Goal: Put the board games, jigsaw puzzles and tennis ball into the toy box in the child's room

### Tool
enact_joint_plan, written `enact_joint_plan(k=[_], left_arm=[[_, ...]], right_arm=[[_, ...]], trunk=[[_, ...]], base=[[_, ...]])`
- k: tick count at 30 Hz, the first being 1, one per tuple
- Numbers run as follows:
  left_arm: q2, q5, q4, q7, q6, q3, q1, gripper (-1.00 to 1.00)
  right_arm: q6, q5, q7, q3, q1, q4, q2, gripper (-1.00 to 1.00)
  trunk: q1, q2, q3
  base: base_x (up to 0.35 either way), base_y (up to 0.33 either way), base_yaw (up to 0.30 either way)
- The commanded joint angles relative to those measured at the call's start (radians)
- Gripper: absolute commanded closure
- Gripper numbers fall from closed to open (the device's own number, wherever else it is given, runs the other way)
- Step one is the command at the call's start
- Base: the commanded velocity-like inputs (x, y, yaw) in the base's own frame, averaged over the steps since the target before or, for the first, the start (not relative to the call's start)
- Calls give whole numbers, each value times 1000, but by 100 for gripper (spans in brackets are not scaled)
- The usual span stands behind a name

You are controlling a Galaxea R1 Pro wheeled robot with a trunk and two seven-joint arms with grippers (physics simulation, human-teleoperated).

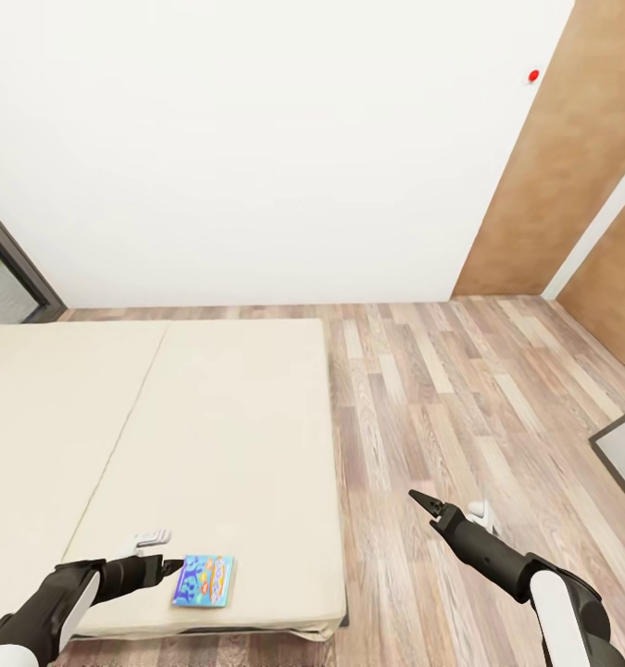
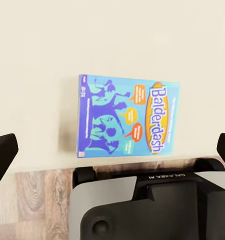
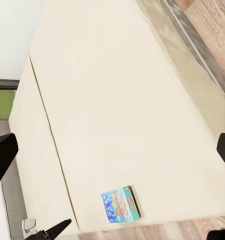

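Nearest to us in the head view, our left gripper (image 1: 168,565) hovers low over the near edge of the bed (image 1: 210,435), its dark fingertips just beside the short left edge of the blue board game (image 1: 204,581); whether they touch the box we cannot tell. In the left wrist view the two black fingers (image 2: 2,155) stand wide apart at either side, released and grasping nothing, with the blue board game (image 2: 128,116) lying flat between and beyond them on the cream mattress, its cover reading "Balderdash" on an orange oval, and a strip of wood-plank floor (image 2: 32,192) showing below the mattress edge. Our right gripper (image 1: 425,503) hangs over the plank floor (image 1: 460,389) to the right of the bed, well apart from the game; from the head view its jaws look nearly together, while the right wrist view shows the black fingers (image 3: 1,157) spread to both sides, so we take it as released and empty. That same view looks across the bed (image 3: 117,100) to the blue board game (image 3: 121,204) near the mattress corner. Farther off, the cream mattress runs back to a white wall (image 1: 256,139), with a brown wooden door (image 1: 571,157) at the right.
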Motion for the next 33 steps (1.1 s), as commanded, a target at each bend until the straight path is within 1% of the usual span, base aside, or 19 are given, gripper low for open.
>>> enact_joint_plan(k=[1,15,33], left_arm=[[0,2,-1,-5,9,4,-1,-100],[2,3,-20,-5,7,6,-2,-100],[4,3,-23,-6,9,8,-5,-100]], right_arm=[[6,6,8,-3,-1,-1,1,-100],[6,6,8,-3,-1,-1,1,-100],[6,4,8,-5,-1,0,1,-100]], trunk=[[0,-2,-3],[0,-2,-26],[0,-2,-56]], base=[[0,0,0],[0,0,0],[0,0,0]])
